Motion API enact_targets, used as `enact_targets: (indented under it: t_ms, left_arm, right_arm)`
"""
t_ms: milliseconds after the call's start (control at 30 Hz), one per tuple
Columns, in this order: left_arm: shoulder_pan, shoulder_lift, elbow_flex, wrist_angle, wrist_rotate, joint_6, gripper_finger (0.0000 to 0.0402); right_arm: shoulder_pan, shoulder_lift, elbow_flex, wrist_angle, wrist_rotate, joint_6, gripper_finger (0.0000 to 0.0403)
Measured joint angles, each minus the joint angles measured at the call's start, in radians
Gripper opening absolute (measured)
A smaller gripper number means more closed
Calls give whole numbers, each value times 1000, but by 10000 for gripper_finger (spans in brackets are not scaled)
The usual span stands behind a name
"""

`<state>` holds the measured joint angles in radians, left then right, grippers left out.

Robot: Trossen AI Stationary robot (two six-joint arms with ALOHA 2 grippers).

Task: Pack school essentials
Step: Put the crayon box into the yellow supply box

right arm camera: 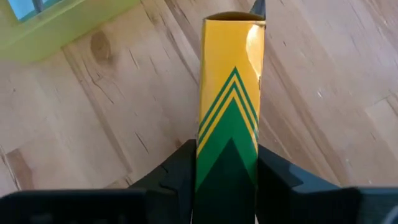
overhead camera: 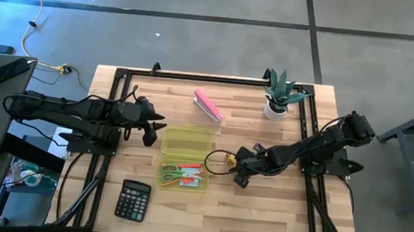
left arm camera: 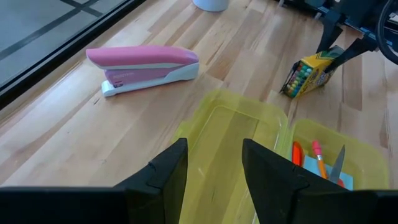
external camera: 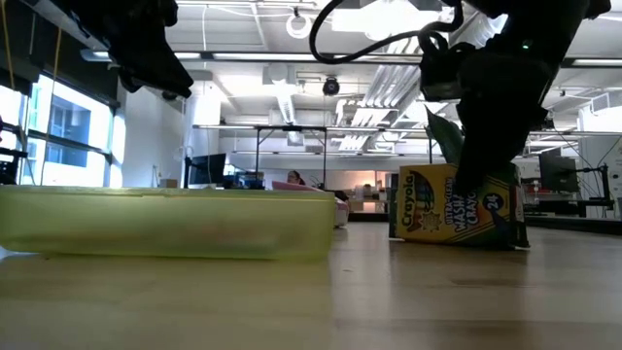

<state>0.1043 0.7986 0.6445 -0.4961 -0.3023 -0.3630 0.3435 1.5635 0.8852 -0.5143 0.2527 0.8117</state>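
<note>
The right pincer (right arm camera: 227,171) clamps the yellow-and-green cardboard crayon box (right arm camera: 231,93), its two dark fingers pressed to the box's broad faces, with the box's foot resting on the pale wooden counter (overhead camera: 273,210). The box's long axis runs straight out from the pincer, and in the overhead view it points toward the translucent yellow-green plastic case (overhead camera: 186,160) lying open just to the robot's left, close but not touching. The near tray of that case already holds green-handled scissors (overhead camera: 175,177), a red-orange marker and a light-blue note pad; the far tray looks bare. The left pincer (left arm camera: 214,165) hovers with fingers parted above that far tray, holding nothing. The right arm is plainly the one placed to carry the box across. Beyond the case lie a pink bar-shaped stapler (overhead camera: 208,106) and a small potted plant (overhead camera: 279,96), and on the near side a black calculator.
</note>
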Motion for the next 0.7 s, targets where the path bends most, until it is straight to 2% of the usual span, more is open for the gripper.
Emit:
enact_targets:
  t_ms: [267, 700]
  left_arm:
    - [-1, 0, 0, 0, 0, 26, 143]
    - [0, 0, 0, 0, 3, 26, 143]
  right_arm:
    - [0, 0, 0, 27, -27, -8, 94]
    - [0, 0, 0, 88, -67, 0, 91]
